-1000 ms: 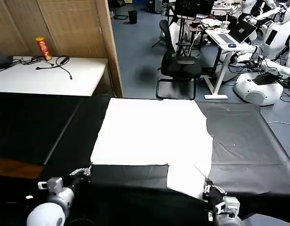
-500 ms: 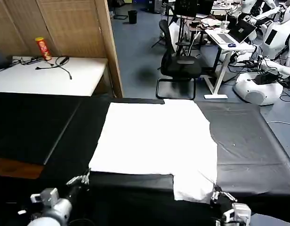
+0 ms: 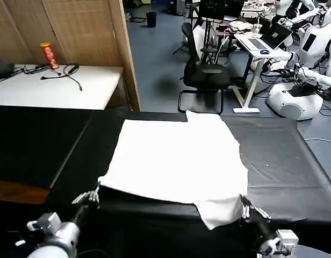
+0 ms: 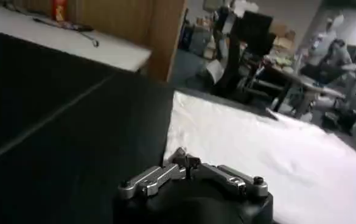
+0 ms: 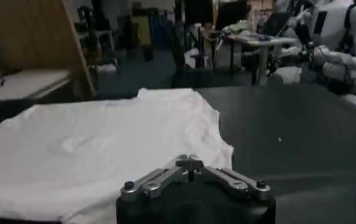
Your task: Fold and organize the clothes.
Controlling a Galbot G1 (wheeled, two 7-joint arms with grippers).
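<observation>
Gripping T-shirt [image 3: 176,158] near corners: left end effector [image 3: 94,194], right end effector [image 3: 245,208].

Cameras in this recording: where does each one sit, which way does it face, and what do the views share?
Head view: high on the robot, facing forward and down at the plain white cotton T-shirt on the black table; both pincers at its near corners.
Left wrist view: behind the left pincer, facing the shirt's near corner.
Right wrist view: behind the right pincer, looking across the shirt.
Shared: shirt and table.
</observation>
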